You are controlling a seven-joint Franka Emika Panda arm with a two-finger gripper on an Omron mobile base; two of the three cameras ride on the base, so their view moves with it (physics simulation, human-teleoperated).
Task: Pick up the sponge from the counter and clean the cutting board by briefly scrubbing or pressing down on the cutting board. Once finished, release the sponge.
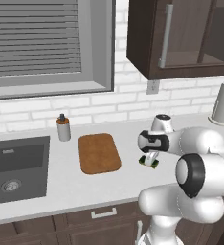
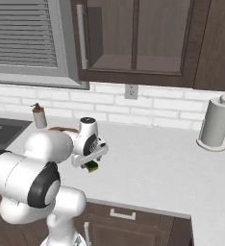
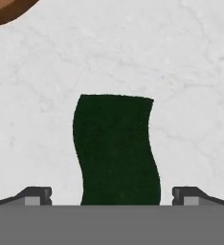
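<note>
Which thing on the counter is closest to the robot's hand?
The sponge. It lies right under the open gripper, between its fingertips. The cutting board, soap bottle and paper towel roll sit farther off.

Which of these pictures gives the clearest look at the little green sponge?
The hand view: the sponge lies on the counter with its dark top in plain sight, between the open pincer's tips. Both base views show just a small piece of it under the arm.

The sponge [image 1: 149, 162] lies on the counter [image 1: 109, 186] right of the cutting board [image 1: 99, 153], sink [image 1: 18, 167] farther left.
</note>
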